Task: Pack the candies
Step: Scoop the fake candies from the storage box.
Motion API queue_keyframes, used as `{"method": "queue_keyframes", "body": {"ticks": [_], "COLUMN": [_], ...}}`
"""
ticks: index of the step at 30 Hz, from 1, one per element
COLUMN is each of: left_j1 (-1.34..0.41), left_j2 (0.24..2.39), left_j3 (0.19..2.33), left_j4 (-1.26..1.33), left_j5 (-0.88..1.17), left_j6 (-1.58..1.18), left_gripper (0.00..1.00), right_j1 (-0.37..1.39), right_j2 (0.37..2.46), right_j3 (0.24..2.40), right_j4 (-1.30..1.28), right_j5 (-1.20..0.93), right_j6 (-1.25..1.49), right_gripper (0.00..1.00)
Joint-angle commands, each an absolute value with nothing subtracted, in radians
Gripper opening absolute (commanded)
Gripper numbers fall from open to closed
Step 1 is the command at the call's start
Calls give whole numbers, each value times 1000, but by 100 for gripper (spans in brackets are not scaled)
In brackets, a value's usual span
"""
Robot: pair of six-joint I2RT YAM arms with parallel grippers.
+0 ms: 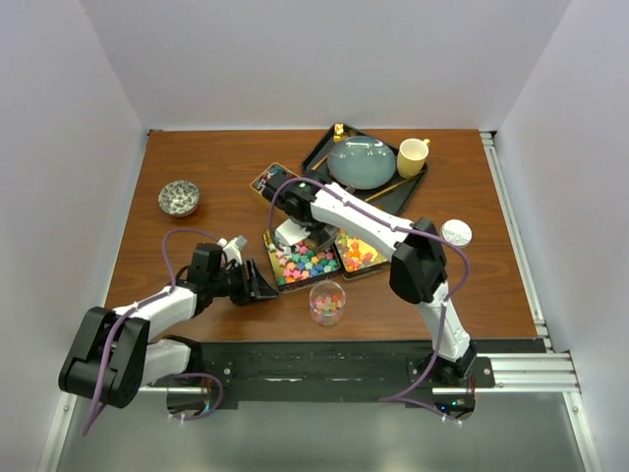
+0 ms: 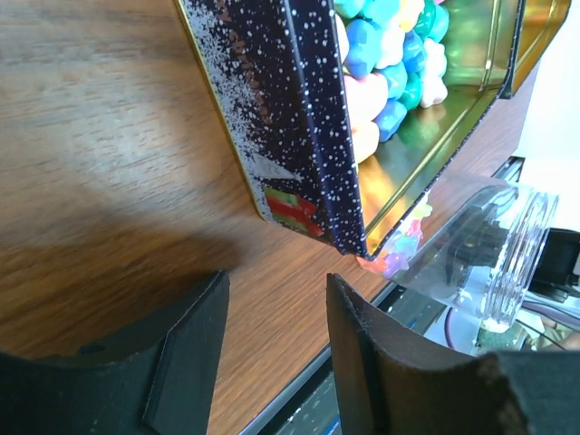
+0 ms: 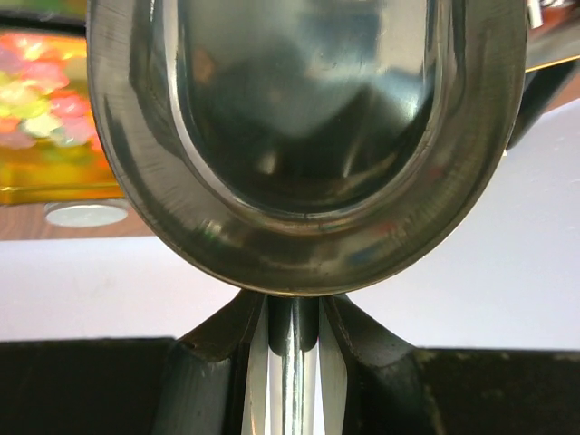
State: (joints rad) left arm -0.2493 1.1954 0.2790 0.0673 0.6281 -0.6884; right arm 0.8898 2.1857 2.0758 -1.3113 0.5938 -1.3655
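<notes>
Filling two gold-lined rectangular tins side by side mid-table, the candies are glossy chunky multicoloured pieces left, orange-yellow gummies right; a few sit in one clear glass jar just nearer. The left gripper, half open and empty, lies just left of them; the right gripper clamps one polished steel spoon.

Saw the spoon only in part, cut off at the top edge of the right wrist view, and found the candies behind it blurred. Could not make out from above the contents of the small bowl.
</notes>
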Motion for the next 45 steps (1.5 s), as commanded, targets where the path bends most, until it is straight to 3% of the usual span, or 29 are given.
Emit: {"method": "queue_keyframes", "body": {"ticks": [1, 14, 27, 45], "left_j1": [-258, -281, -291, -291], "left_j2": [1216, 1258, 1331, 1243], "left_j3": [256, 252, 284, 242], "left_j4": [127, 258, 353, 443], "left_j5": [600, 615, 624, 644], "left_j6": [-698, -721, -724, -649], "left_gripper": [52, 47, 45, 45], "right_j1": [879, 945, 939, 865], "right_j2": [2255, 2177, 2263, 2279], "right_j3": [2207, 1930, 1980, 2008], "right_j4": [-1569, -1532, -1574, -1588], "right_j5": [752, 709, 532, 589], "right_j6": [-1373, -1339, -1333, -1565], "right_gripper": [0, 0, 0, 0]}}
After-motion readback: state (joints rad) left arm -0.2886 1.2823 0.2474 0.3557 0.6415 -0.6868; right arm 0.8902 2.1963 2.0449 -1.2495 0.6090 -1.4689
